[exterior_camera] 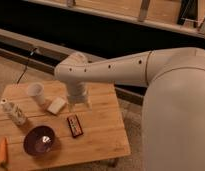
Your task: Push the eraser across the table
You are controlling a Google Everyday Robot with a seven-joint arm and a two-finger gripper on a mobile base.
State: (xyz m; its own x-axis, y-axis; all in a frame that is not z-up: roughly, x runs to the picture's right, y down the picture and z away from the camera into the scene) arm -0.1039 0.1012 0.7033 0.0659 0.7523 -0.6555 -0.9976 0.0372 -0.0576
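The eraser [74,125], a small flat dark block with reddish edges, lies near the middle of the light wooden table [103,137]. My gripper [79,105] hangs from the white arm just behind the eraser, pointing down at the tabletop. It is open with nothing between its fingers and stands a short way from the eraser, to the right of a pale beige block [56,105].
A purple bowl [40,140] sits at the front left of the table. A white cup [36,93] and a small patterned bottle [13,113] stand further left. An orange object [2,150] lies at the left edge. Dark rails run behind the table.
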